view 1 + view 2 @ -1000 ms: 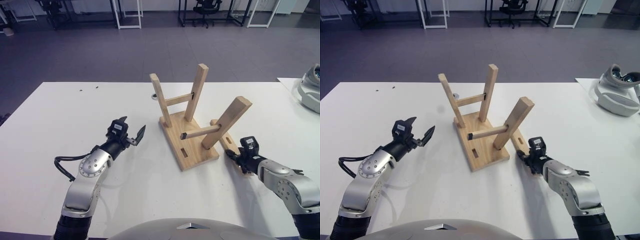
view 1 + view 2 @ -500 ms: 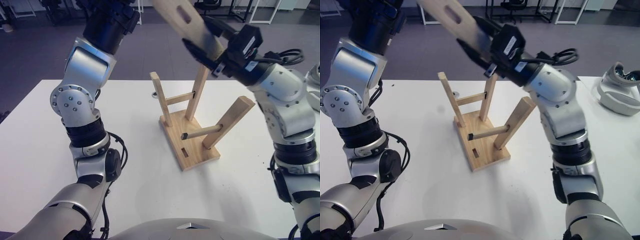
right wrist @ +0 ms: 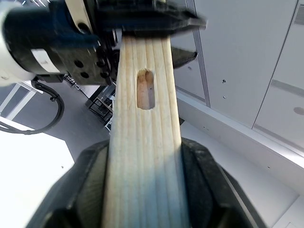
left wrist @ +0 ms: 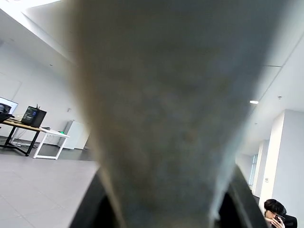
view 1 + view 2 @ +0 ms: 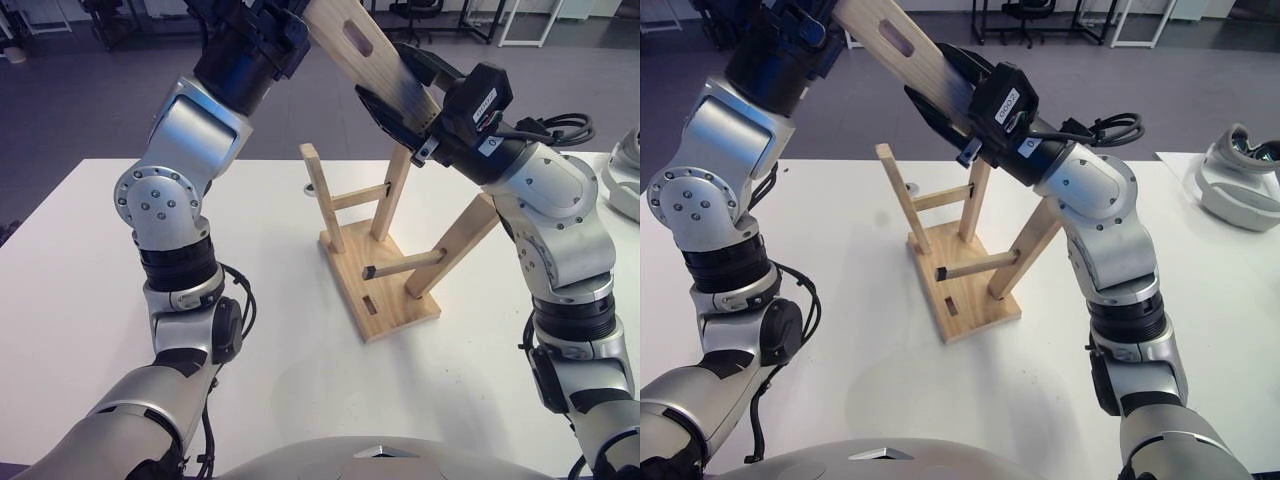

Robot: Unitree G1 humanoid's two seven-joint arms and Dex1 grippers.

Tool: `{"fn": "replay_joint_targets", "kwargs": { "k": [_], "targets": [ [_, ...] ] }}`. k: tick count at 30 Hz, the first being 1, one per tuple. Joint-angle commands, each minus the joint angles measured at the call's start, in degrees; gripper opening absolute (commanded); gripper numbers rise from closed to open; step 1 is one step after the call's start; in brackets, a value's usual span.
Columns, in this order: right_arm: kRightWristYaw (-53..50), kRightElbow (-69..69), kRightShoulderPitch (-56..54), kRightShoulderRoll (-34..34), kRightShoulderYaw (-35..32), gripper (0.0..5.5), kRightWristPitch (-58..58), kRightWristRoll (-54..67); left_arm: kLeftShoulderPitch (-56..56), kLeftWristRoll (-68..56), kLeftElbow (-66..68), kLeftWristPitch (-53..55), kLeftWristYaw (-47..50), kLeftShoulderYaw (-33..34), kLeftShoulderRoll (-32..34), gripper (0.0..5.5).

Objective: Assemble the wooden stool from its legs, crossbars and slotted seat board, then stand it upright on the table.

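The left gripper (image 5: 295,20) and right gripper (image 5: 400,88) both clamp the leg (image 5: 350,35) aloft. Uneven pulling could twist it free, toppling the half-built stool (image 5: 380,290).

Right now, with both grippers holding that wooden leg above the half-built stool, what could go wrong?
The left gripper and right gripper both clamp the slotted pale wooden leg; uneven motion could twist or drop it. Lowered carelessly, it may knock the leaning leg on the upturned seat board, or its slot could miss the short crossbar's free end.
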Motion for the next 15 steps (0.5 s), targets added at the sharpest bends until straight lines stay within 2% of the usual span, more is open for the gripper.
{"fn": "replay_joint_targets", "kwargs": {
  "k": [1, 4, 7, 12, 13, 15],
  "targets": [
    [0.3, -1.1, -0.5, 0.4, -0.5, 2.43, 0.5, -0.6, -0.1, 0.0, -0.2, 0.0, 0.3, -0.4, -0.4, 1.03],
    [0.5, -0.7, -0.8, 0.5, -0.1, 2.97, 0.6, -1.5, 0.5, -0.4, -0.5, -0.3, 1.7, 0.7, 0.1, 1.03],
    [-0.2, -0.3, -1.0, 0.1, -2.2, 3.07, 1.0, -1.5, 3.0, -1.2, -1.5, 0.2, 4.0, 3.8, 3.1, 1.03],
    [-4.9, 4.4, -0.9, -5.1, -21.3, 3.07, 9.6, 6.3, 14.0, -8.4, -5.9, 5.9, 3.3, 13.6, 16.1, 1.02],
    [-4.1, 6.6, 1.4, -7.8, -24.1, 3.07, 11.3, 6.2, 17.7, -11.2, -8.1, 7.7, 2.7, 14.7, 18.2, 1.02],
    [0.8, 11.3, 13.2, -12.1, -25.2, 3.07, 12.8, 4.3, 28.0, -14.9, -13.6, 10.8, 1.8, 16.7, 21.8, 1.02]
  ]
}}
